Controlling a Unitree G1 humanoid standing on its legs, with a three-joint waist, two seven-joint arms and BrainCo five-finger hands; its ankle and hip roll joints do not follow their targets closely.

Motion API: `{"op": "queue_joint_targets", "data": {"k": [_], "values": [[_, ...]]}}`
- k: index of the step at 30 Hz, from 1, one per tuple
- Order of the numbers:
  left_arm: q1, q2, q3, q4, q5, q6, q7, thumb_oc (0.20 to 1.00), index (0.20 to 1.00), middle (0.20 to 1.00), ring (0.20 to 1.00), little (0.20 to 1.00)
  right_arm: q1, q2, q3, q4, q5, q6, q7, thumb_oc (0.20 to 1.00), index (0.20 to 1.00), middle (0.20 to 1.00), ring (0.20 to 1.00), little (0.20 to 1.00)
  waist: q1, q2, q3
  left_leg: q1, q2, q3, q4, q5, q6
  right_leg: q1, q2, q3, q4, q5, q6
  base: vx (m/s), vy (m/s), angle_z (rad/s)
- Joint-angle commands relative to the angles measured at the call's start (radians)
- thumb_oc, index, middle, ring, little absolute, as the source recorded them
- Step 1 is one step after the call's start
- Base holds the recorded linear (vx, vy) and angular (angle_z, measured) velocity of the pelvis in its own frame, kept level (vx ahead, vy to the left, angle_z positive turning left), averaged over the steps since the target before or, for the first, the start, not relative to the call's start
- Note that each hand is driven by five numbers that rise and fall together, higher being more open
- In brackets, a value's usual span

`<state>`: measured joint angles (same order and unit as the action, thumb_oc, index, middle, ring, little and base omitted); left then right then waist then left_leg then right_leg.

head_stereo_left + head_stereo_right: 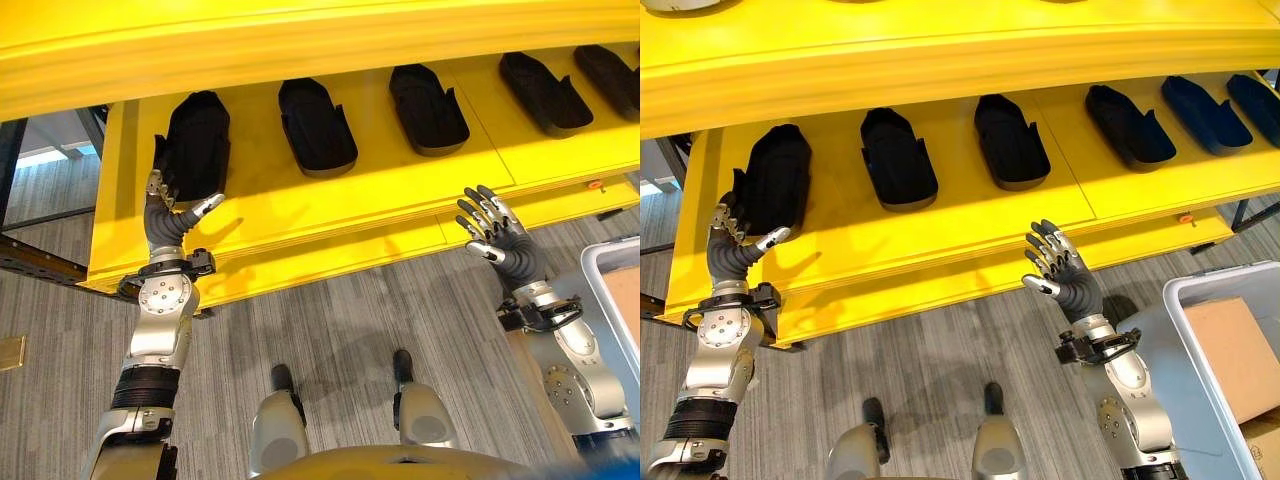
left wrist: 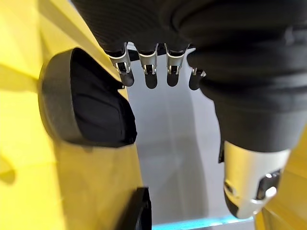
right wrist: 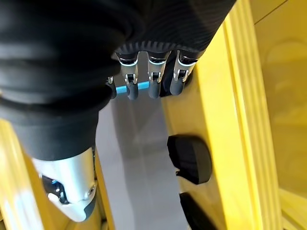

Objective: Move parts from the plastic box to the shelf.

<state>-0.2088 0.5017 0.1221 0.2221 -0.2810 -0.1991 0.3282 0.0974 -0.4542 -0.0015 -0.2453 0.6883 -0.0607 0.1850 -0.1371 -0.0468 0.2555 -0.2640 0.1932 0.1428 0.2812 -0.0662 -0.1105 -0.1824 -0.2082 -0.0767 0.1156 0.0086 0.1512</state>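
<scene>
The yellow shelf spans the whole width of the scene, its lower tier carrying a row of black moulded parts, six of them in the right eye view. At the robot's right, on the floor side, sits the grey plastic box with a brown cardboard piece inside; no part is visible in it from here. The leftmost part lies at the near-left end of the tier, and the left hand is up against its near end, fingers straight or only loosely bent beside it rather than wrapped round it, thumb sticking out to the side. The right hand hovers in front of the shelf's front lip, fingers spread wide and holding nothing. By my judgement, this part has just been set down and the risk lies in the withdrawal: a fingertip catching its rim could drag it toward the edge or skew it against its neighbour. The right hand, near the lip, could also knock the shelf if it swings toward the box carelessly.
</scene>
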Motion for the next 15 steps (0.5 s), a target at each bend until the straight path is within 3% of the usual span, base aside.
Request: {"op": "queue_joint_targets", "data": {"k": [1,15], "values": [[-0.082,0.082,0.038,0.037,0.059,-0.034,0.027,1.0,1.0,1.0,1.0,1.0,-0.003,-0.036,-0.054,-0.087,0.046,-0.048,-0.002,1.0,1.0,1.0,1.0,1.0,0.002,-0.012,0.01,-0.005,0.033,-0.012,0.05,-0.011,0.022,-0.001,-0.032,-0.045,0.086,-0.099,0.002,-0.02,0.005,-0.1],[-0.126,0.189,0.07,0.077,0.096,-0.029,0.059,1.0,1.0,1.0,1.0,1.0,0.013,-0.008,-0.084,-0.051,0.039,-0.066,-0.034,1.0,1.0,1.0,1.0,1.0,0.011,-0.024,0.056,-0.062,0.022,-0.025,0.095,-0.024,0.025,-0.036,-0.045,-0.037,0.101,-0.089,0.006,0.0,0.001,-0.01]]}}
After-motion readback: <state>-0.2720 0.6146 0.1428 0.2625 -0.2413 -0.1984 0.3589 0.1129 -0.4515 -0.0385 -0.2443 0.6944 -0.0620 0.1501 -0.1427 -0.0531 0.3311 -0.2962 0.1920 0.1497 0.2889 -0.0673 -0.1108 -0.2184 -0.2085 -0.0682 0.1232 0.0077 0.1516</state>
